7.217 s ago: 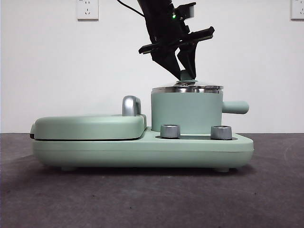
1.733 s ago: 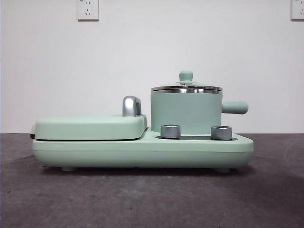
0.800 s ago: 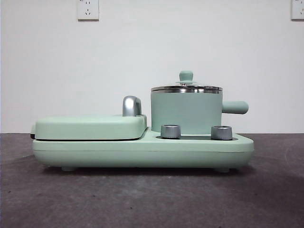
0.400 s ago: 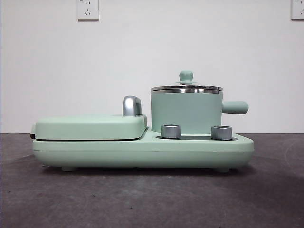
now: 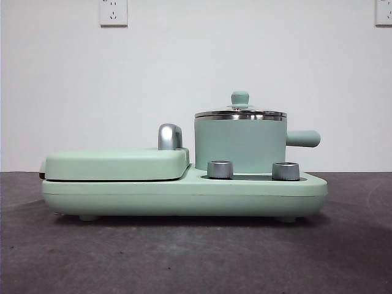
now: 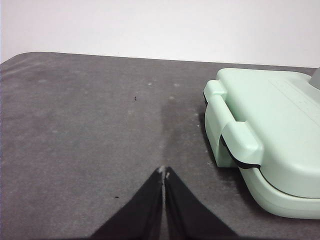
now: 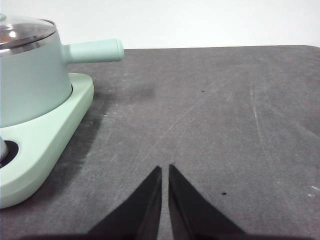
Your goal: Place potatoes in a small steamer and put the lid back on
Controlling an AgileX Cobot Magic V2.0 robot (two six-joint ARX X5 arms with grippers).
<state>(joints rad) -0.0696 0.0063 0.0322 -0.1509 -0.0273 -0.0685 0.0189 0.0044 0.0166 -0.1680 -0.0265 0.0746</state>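
Mint-green enamel and bright steel: the small steamer [image 5: 240, 146] stands upright on the round plate at one end of a mint-green cooker base [image 5: 184, 196], stubby side handle [image 5: 303, 138] pointing outward, away from the flat griddle cover [image 5: 115, 164] that occupies the other end. The lid [image 5: 241, 112], glass with a steel rim, sits level and seated on the pot, its small green knob [image 5: 240, 98] uppermost. The potato shows in no view; whether it lies inside the pot cannot be told, as the glass in the right wrist view gives only reflections. Two steel dials [image 5: 220, 169] sit on the base in front of the pot. The left hand [image 6: 164, 175] hangs over bare grey desk [image 5: 196, 257] beside the griddle end, clenched on nothing, tips touching. The right hand [image 7: 165, 172] hangs over bare desk on the handle side of the pot, well apart from it, nearly clenched with a thin gap, also holding nothing. Handling notes, as judgement: the lid is rigid, breakable and slick at the rim, so the knob is the only sound purchase, pinched from above; the pot looks stiff and moderately heavy, best taken by its handle. With the lid on, the task appears finished.
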